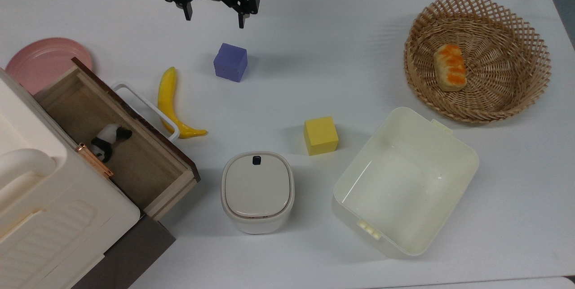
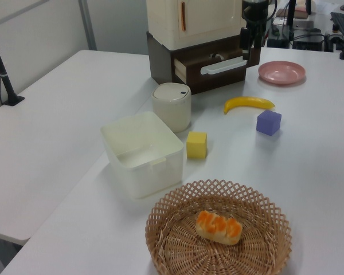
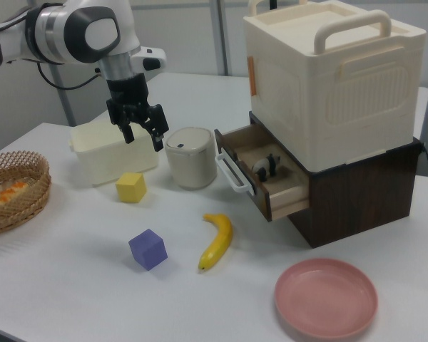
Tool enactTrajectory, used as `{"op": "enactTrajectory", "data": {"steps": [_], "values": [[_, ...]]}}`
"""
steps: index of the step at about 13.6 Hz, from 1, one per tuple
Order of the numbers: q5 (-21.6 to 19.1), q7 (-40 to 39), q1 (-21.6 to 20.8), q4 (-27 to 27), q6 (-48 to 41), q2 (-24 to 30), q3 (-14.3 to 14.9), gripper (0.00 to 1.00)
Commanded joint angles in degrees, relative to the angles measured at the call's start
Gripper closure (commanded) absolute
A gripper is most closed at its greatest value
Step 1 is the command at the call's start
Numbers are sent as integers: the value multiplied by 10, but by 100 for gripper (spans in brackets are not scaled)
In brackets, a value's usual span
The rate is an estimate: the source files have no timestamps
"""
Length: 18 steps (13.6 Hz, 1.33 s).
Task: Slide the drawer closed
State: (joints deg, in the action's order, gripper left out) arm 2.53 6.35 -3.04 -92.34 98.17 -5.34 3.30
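Wooden drawer [image 1: 112, 140], dark front, white loop handle [image 1: 146, 108]: standing pulled out from the brown cabinet [image 3: 357, 192] at the top view's left, under a cream lidded box [image 3: 328, 78]. Contents: one small black-and-white toy [image 1: 109, 140] on the drawer floor.

Gripper [image 1: 213, 15]: hanging above the bench [image 1: 314, 37] at the top view's far edge, well apart from the drawer. Jaws wide, holding nothing.

Nearby items:
- Banana [image 1: 173, 104], lying just beside the handle, its near end all but under the loop.
- Purple cube [image 1: 230, 62], between gripper and drawer.
- Pink plate [image 1: 38, 57], beside the drawer's far corner.
- Lidded cream pot [image 1: 257, 191], near the drawer's near corner.
- Yellow cube [image 1: 320, 135], open tub [image 1: 404, 181], basket [image 1: 478, 57] with bread: well clear to the top view's right.

Risks, as I judge them:
- A low approach could knock the purple cube or roll the banana.
- The drawer sits at an angle in the top view; a push off its axis could jam it or shift the whole cabinet.
- Wide jaws could snag the loop instead of pressing the front.
- A hard shove may throw the toy about or rock the box on top.
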Motion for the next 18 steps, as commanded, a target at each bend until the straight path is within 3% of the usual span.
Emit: {"op": "enactTrajectory", "data": {"steps": [1, 7, 9, 13, 18], "values": [[-10, 8, 1, -10, -9, 11, 1, 0], [-17, 124, -2, -12, 0, 1, -5, 15], [-38, 181, 0, -12, 44, -12, -4, 30], [-36, 312, 3, -12, 112, -60, 0, 56], [-14, 314, 28, -2, 188, -121, 4, 64]]}}
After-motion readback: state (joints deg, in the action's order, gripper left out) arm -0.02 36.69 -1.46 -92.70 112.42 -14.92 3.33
